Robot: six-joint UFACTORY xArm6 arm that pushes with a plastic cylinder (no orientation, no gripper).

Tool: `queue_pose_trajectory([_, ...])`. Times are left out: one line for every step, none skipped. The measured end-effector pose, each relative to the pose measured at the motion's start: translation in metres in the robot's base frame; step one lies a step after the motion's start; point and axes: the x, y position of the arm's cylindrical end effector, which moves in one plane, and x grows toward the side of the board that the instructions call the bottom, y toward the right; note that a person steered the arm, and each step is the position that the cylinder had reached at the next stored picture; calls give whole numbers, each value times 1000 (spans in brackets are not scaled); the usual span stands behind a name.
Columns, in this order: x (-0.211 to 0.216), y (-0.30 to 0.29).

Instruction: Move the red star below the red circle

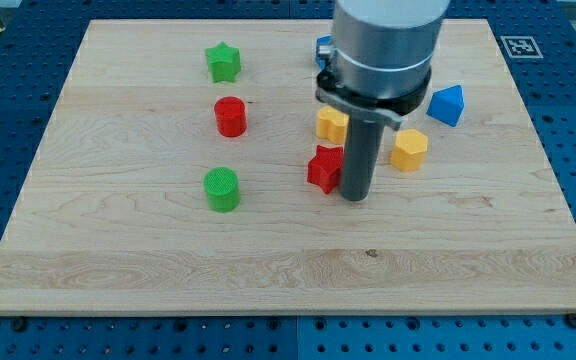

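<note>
1. My tip (354, 197) carries no gripper; it touches the right side of the red star (324, 168).
2. The red circle (230, 116) lies up-left, the green circle (222, 189) below it.
3. Best to push leftward steadily, stopping short of the green circle.

Green star (224, 62), green circle (222, 189), two yellow blocks (408, 149), blue block (447, 105).
</note>
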Motion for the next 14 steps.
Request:
queue_pose_trajectory([-17, 2])
queue_pose_trajectory([-21, 0])
queue_pose_trajectory([-47, -3])
queue_pose_trajectory([-48, -4])
queue_pose_trajectory([-31, -4])
queue_pose_trajectory([-28, -4])
queue_pose_trajectory([-32, -7])
queue_pose_trajectory([-32, -32])
queue_pose_trajectory([-33, -58])
queue_pose_trajectory([-33, -88])
queue_pose_trajectory([-33, -106])
queue_pose_trajectory([-33, -106])
queue_pose_trajectory([-63, -107])
queue_pose_trajectory([-101, -114])
